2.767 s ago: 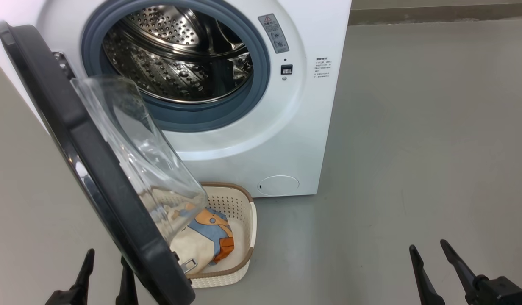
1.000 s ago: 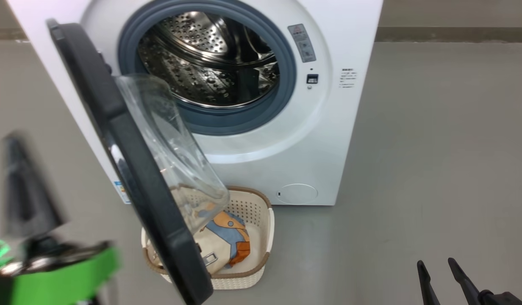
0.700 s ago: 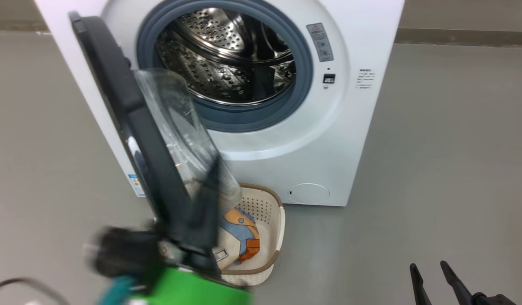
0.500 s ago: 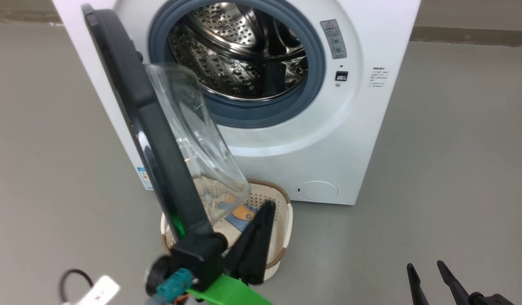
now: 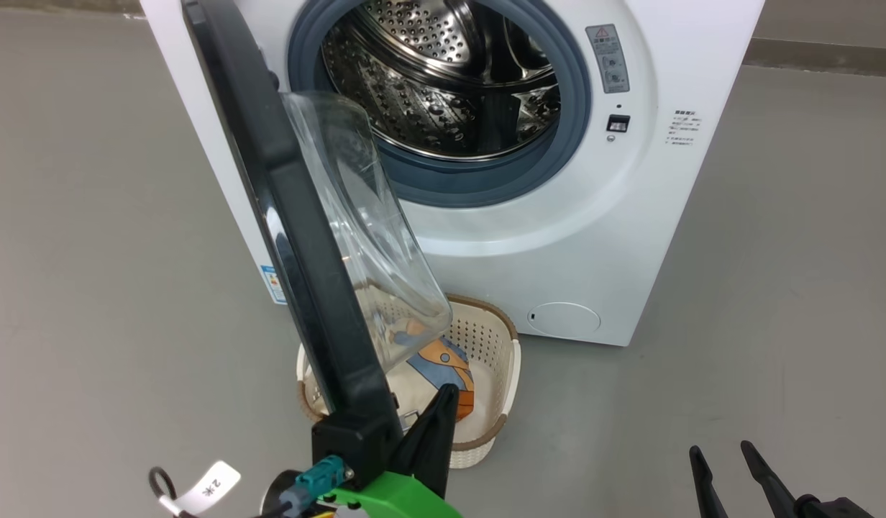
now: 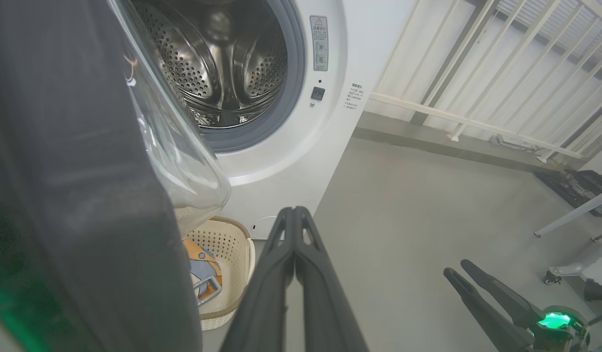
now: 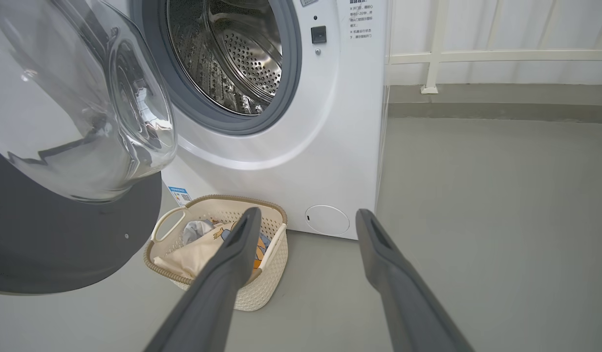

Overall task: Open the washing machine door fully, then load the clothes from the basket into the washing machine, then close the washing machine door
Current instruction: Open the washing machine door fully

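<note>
The white washing machine [image 5: 630, 216] stands with its steel drum [image 5: 450, 79] exposed. The washing machine door [image 5: 299, 237] hangs partly open, its black rim edge-on to me and the glass bowl [image 5: 371, 216] bulging right. Below it sits the basket [image 5: 502, 374] holding the clothes [image 5: 443, 363]; cream cloth with a blue-and-orange print shows. My left gripper [image 5: 446, 392] is shut and empty, close beside the inner side of the door's lower rim, above the basket. My right gripper [image 5: 723, 457] is open at the lower right. In the right wrist view my right gripper's left finger partly hides the basket [image 7: 262, 288].
Bare grey floor [image 5: 774, 324] spreads to the right and left of the machine. A white railing [image 6: 477, 88] and a low kerb run behind. A tagged cable [image 5: 213, 485] hangs from my left wrist. Dark gear [image 6: 574, 181] lies far right.
The camera has turned, shifting the whole picture right. My left arm swung from outside the door around its lower edge to the inner side. The right gripper shifted a little.
</note>
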